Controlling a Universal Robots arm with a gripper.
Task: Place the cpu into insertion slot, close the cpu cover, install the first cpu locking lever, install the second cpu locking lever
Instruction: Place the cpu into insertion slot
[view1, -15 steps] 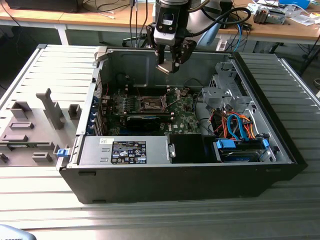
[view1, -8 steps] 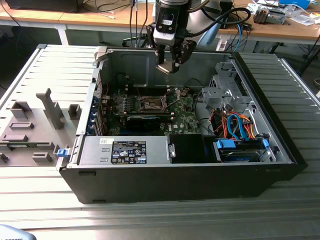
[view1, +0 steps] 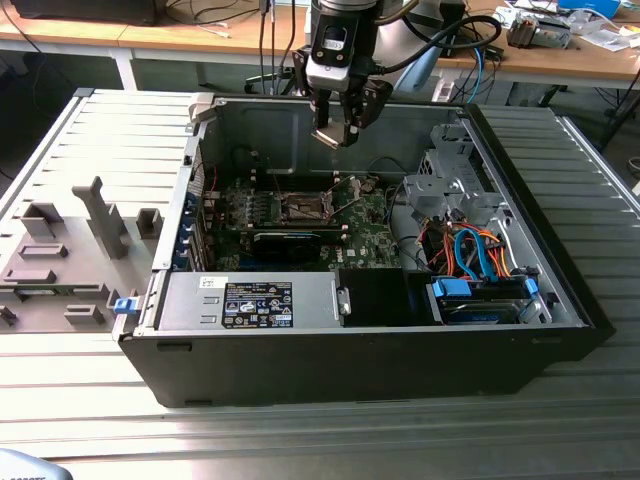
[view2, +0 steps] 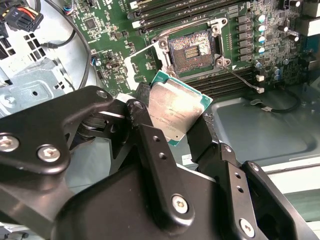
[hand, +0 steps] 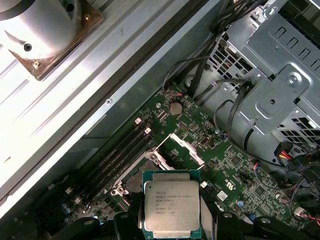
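the gripper (view1: 338, 132) pinches the cpu (view2: 175, 112) by two opposite edges, holding it in the air inside the open computer case (view1: 300, 370). below it, apart from the chip, the insertion slot (view2: 192, 50) sits uncovered on the green motherboard (view2: 100, 30).

An open black computer case (view1: 350, 370) lies across the middle of the ribbed metal worktop (view1: 300, 440). Near the worktop's edge on the exterior view's left sits a grey moulded fixture (view1: 70, 270), with a small blue clip (view1: 123, 305) beside the case wall. Inside the case, a green motherboard (view1: 368, 236) covers the floor and carries a long black expansion card (view1: 285, 240). A labelled silver power supply (view1: 250, 300) lines the near wall. A perforated drive cage (view1: 450, 170) stands above orange and blue cables (view1: 475, 250). In the first wrist view, a coin battery (hand: 175, 108) lies near the black memory slots (hand: 122, 150). Wooden desks (view1: 200, 35) stand behind the worktop.
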